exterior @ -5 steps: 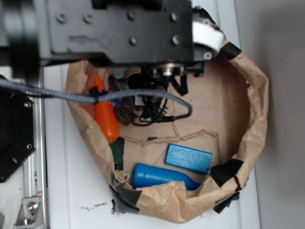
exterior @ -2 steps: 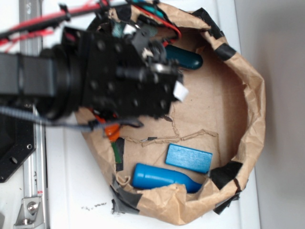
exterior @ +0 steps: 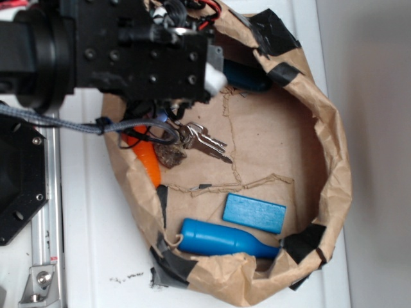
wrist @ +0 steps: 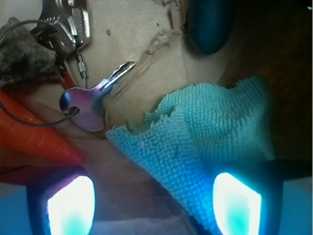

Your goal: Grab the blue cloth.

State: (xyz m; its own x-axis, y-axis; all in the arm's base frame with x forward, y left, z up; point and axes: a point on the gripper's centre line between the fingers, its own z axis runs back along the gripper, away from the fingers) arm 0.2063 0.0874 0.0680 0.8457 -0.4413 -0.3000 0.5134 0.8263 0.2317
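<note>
The robot's pincer (wrist: 154, 203), its fingers spread apart, hovered over the soft, pale teal-blue woven cloth (wrist: 215, 132) lying crumpled beside a silver metal key (wrist: 88, 103) inside the brown paper bag (exterior: 334, 147); the limp, light fabric looked best pinched at a raised fold.

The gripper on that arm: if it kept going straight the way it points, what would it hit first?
Most likely the blue cloth, whose lower edge lies between the open gripper fingertips. Beside it there's a silver key; depth is hard to judge.
</note>
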